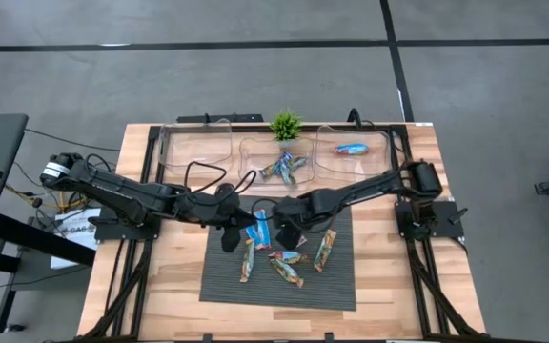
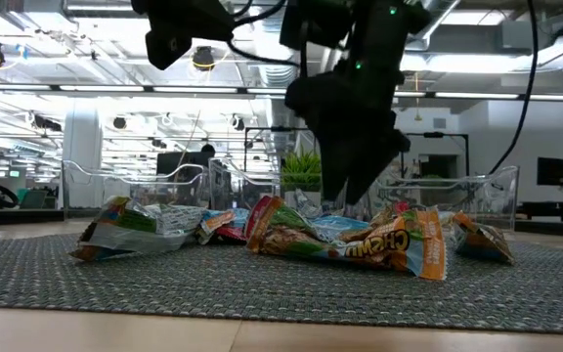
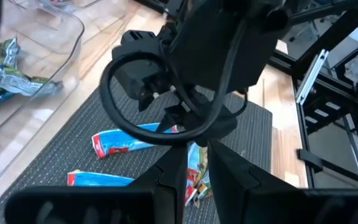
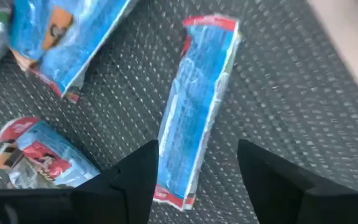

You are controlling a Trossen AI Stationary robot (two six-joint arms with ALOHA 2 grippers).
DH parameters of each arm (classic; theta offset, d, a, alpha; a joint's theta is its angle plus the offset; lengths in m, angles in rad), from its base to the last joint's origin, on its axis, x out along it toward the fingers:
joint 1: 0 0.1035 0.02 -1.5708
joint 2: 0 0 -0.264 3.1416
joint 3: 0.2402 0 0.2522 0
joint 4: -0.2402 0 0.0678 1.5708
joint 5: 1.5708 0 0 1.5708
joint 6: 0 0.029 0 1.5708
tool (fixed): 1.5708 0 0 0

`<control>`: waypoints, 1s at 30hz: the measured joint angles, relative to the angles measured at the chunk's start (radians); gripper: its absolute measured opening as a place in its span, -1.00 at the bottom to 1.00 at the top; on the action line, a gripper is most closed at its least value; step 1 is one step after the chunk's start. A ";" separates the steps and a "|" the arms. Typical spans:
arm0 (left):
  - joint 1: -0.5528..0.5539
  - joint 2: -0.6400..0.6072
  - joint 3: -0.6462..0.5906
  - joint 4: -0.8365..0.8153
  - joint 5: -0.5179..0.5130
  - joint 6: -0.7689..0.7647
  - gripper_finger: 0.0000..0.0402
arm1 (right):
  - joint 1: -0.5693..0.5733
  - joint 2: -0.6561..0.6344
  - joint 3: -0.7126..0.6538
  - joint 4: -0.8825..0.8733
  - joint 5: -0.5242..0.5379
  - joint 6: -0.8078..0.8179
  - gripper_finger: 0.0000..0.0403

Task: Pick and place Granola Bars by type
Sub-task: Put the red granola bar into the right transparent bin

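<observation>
Several foil granola bars lie flat on the dark mat (image 1: 341,286): two blue ones (image 1: 261,232) at its far left and tan-green ones (image 1: 249,259) nearer. My right gripper (image 4: 197,152) is open and low over the mat. Its fingers stand on either side of one end of a blue bar (image 4: 197,106), pointing down. In the low view it (image 2: 345,186) reaches nearly to the pile. My left gripper (image 3: 197,155) hovers higher, just left of the blue bars (image 3: 129,140), fingers slightly apart, holding nothing.
Three clear bins stand along the far edge. The middle one (image 1: 284,167) holds several mixed bars, the right one (image 1: 353,149) a blue bar, and the left one (image 1: 198,148) shows none. A small green plant (image 1: 285,124) sits behind them. Both arms crowd the mat's far side.
</observation>
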 joint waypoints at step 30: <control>0.002 -0.077 0.010 -0.024 0.075 0.074 -0.73 | -0.017 0.094 -0.002 0.078 -0.068 -0.036 -0.34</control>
